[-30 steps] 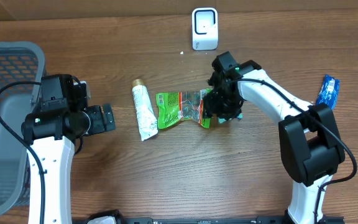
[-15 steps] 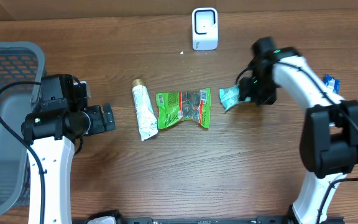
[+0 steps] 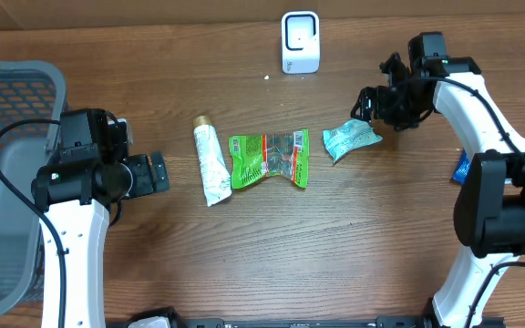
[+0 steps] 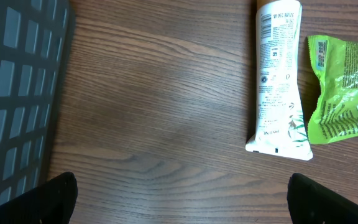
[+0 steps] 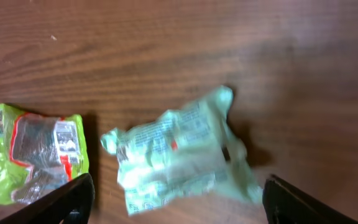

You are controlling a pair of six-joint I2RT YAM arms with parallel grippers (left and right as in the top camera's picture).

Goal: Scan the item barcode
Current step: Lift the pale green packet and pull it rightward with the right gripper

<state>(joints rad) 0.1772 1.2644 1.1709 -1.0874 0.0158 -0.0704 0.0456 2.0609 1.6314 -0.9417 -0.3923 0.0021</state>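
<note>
My right gripper [image 3: 370, 102] has swung up and to the right, away from the bright green bag [image 3: 270, 158] where it sat a second ago. The pale green packet [image 3: 352, 139] has come with it and now lies crumpled on the table [image 3: 244, 255], just right of that bag and apart from it. My right fingers [image 5: 73, 199] stand wide apart at either side of my wrist view, with the packet flat on the wood below them and touching neither one. The packet's printed face is up, but the print is too small for me to read.

The white scanner [image 3: 300, 42] stands at the far edge of the table, up and to the left of the packet and well apart from it. My left gripper [image 3: 158, 171] has not moved. Its fingers [image 4: 58, 196] are spread wide and hold nothing, and it sits near the white tube [image 3: 210, 164], which lies just left of the bright green bag. The grey basket [image 3: 7, 182] is at my far left. A blue packet [image 3: 461, 167] peeks out from behind my right arm.
</note>
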